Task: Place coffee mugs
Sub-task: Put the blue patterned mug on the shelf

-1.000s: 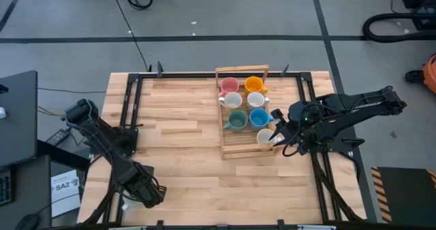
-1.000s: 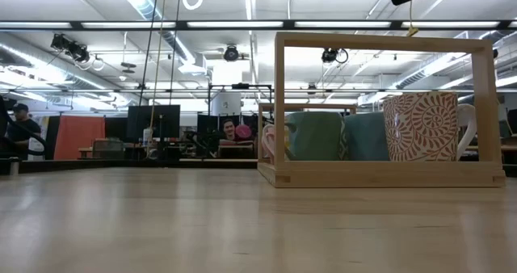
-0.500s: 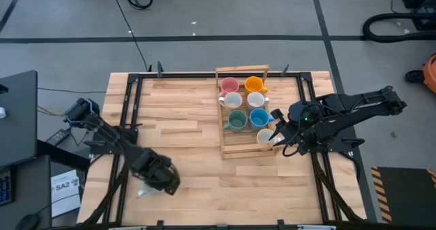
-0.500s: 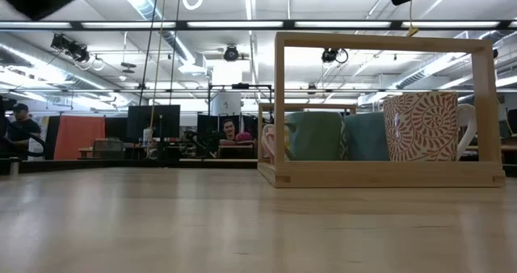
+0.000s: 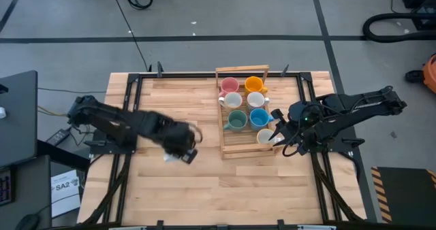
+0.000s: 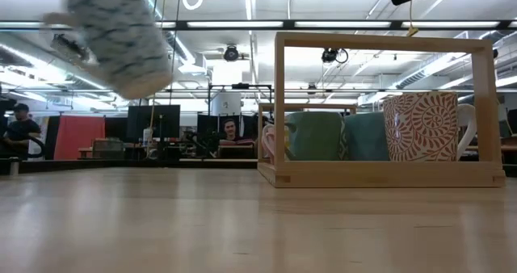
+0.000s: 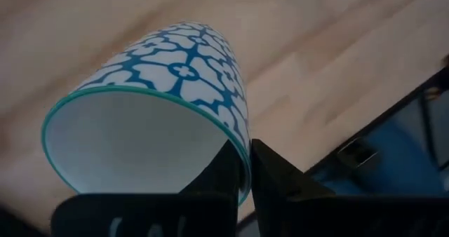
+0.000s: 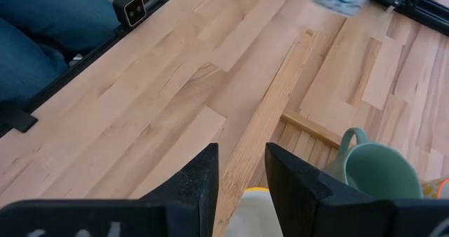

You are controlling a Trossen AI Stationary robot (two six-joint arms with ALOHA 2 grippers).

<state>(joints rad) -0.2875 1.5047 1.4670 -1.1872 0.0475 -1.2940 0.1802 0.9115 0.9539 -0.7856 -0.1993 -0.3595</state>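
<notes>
Left gripper [image 5: 182, 143] out over the bare table [image 5: 177, 107], clamped shut on the rim of a blue-and-white patterned mug [image 7: 161, 118]; one finger [image 7: 221, 170] inside the mouth, the other outside the wall. Mug tilted and off the table top: low view shows it hanging up in the air [image 6: 113, 35], handle sticking out to the side, clear of the wood.

Wooden rack [image 5: 225, 131] stands a short way off beyond this gripper, toward the other arm. In it, two columns of mugs: pink mug [image 5: 229, 86] and orange mug [image 5: 254, 85] at the far end, two white mugs [image 5: 232, 100] behind those, then green mug [image 5: 236, 120] beside blue mug [image 5: 258, 118].

Right gripper [image 5: 276, 135] at the rack's near corner, partly closed with fingers [image 8: 200, 177] in the air well above a cream mug [image 5: 264, 137] seated in the rack. Green mug next past its fingertips in the right wrist view, patterned mug far off above the table
</notes>
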